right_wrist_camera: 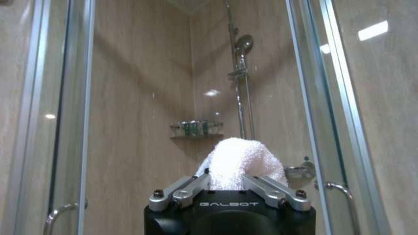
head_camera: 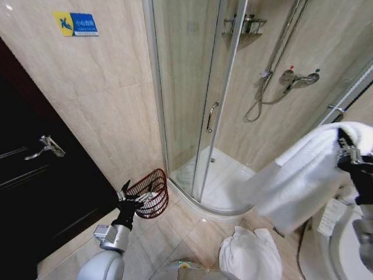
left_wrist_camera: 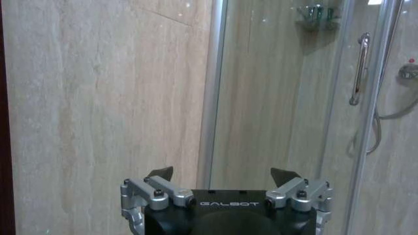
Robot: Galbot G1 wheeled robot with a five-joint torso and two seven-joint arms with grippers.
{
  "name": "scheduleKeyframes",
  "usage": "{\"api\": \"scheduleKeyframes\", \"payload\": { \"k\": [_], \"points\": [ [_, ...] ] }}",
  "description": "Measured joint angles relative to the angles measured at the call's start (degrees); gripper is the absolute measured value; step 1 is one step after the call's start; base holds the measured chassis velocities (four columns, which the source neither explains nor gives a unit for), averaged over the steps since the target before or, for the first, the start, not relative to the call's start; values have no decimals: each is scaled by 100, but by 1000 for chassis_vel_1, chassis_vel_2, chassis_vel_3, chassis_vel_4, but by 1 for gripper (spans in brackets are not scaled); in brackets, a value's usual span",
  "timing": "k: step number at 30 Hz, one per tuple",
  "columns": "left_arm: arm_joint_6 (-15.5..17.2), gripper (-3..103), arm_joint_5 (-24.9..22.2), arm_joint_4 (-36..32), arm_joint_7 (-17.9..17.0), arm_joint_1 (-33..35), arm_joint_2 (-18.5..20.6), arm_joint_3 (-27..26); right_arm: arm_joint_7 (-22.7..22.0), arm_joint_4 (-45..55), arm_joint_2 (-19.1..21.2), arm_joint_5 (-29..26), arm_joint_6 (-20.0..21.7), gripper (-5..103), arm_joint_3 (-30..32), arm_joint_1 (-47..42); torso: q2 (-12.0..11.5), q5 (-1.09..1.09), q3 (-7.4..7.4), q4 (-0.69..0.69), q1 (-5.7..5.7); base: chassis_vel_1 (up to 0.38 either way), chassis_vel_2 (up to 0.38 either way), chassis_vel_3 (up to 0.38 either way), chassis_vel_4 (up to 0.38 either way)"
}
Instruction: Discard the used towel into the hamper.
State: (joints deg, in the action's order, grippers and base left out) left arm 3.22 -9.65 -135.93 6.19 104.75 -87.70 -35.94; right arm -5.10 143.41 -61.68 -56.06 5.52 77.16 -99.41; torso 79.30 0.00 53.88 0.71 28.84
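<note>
A hotel-style bathroom with beige tiled walls, seen from above. The hamper, a dark red-brown wire basket, sits on the floor against the wall just beside the glass shower enclosure, and it appears tilted with its open mouth turned partly toward the robot.

The right tool is raised high and well apart from the hamper, on the far side of the shower enclosure from it. Its fingers are closed around a fold of the white towel; in the right wrist view a rounded tuft of towelling bulges up between the two pinched fingers. Most of the cloth hangs loose below the grip. A second white cloth lies crumpled on the floor, between the hamper and the hanging towel.

The left tool hovers right in front of the hamper's rim, its fingers spread wide and holding nothing.

To do this step well, the towel probably needs carrying across until its hanging bulk is above the hamper's mouth, kept high enough not to drag, before the grip loosens. The tilted, narrow opening leaves little margin, so draping over the rim is a risk.
</note>
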Motion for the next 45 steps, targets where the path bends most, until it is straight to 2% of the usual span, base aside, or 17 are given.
{"api": "scheduleKeyframes", "payload": {
  "k": [6, 16, 25, 32, 45],
  "points": [
    [0, 100, 0, 0, 0, 0, 0, 0, -70, 1, -47, 181, -19, 5, 33, -55, 0, 0, 0, 1, 0, 0, 0, 0, 0],
    [0, 100, 0, 0, 0, 0, 0, 0, -224, -4, 1, 134, -21, 5, 14, -26, 0, 1, 0, 1, 0, 0, 0, 0, 0],
    [0, 100, 0, 0, 0, 0, 0, 0, -250, -9, -4, 197, -272, 5, 10, 36, 0, 1, 0, 0, 0, 0, 0, 0, 0],
    [0, 100, 0, 0, 0, 0, 0, 0, -175, -13, 48, 202, -617, 5, 47, 94, 0, 0, 0, 0, 0, 0, 0, 0, 0],
    [0, 100, 0, 0, 0, 0, 0, 0, -156, -16, 146, 216, -740, 5, 139, 90, 0, 1, 0, 1, 0, 0, 0, 0, 0]
  ]
}}
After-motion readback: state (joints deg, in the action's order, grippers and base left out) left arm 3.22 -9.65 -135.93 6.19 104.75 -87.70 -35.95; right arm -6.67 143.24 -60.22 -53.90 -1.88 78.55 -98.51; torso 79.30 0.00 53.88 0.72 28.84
